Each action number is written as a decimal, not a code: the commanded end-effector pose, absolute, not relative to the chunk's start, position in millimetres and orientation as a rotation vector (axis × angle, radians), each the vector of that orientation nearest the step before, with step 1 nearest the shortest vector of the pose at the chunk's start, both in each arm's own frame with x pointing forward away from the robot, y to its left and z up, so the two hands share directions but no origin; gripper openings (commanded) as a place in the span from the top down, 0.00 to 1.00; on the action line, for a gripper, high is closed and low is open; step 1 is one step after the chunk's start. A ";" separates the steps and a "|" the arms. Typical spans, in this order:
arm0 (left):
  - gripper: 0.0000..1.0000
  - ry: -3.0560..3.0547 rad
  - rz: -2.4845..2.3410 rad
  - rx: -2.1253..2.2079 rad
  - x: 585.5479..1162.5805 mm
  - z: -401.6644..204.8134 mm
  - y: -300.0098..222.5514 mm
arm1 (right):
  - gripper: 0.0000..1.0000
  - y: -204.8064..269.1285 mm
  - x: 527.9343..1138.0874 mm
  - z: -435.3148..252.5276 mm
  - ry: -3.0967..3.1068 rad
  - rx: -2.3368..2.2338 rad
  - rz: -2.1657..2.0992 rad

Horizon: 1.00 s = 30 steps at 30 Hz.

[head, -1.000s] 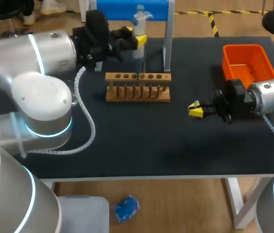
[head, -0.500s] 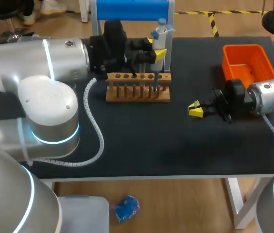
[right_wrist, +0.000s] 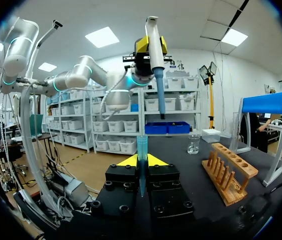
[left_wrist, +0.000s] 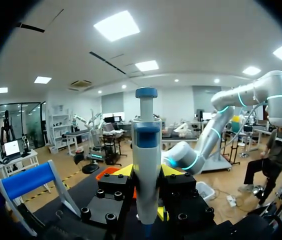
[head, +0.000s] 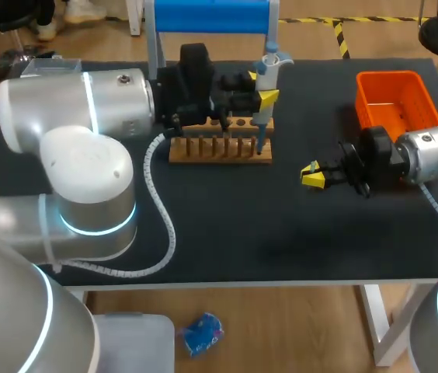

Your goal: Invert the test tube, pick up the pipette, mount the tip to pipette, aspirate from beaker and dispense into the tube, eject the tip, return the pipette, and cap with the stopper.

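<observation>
Right now the left gripper (head: 258,88) clamps the pipette (left_wrist: 146,165) upright, nose down, over the rack's (head: 219,148) right end, while the right gripper (right_wrist: 141,161), well apart and lower, pinches the tip (right_wrist: 141,150) upright, wide mouth up, with the pipette ahead of its fingers.

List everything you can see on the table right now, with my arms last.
table: one, black, under everything.
wooden rack: one, brown, back middle of the table.
stand: one, blue top bar, behind the rack.
basket: one, orange, back right.
beaker: one, clear, beyond the rack in the right wrist view.
pipette: one, white and blue, upright over the rack's right end.
pipette tip: one, blue, in the right pincer.
left pincer: shut on the pipette.
right pincer: shut on the pipette tip, right of the rack.
</observation>
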<state>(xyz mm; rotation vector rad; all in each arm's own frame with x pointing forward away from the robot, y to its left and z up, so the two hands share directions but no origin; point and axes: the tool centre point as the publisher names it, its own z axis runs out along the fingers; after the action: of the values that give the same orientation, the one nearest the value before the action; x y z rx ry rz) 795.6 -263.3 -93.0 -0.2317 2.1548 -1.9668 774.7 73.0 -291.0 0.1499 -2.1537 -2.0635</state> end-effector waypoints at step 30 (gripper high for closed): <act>1.00 2.195 -1.997 -0.189 805.7 -99.8 -269.5 | 1.00 96.4 788.5 -296.4 -2.193 0.140 -2.070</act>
<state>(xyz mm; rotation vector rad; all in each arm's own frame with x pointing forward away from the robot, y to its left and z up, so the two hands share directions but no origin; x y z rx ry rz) 805.5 -268.5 -98.9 -0.1891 2.2015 -1.9937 784.8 86.3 -295.5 0.1345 -2.1903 -2.0756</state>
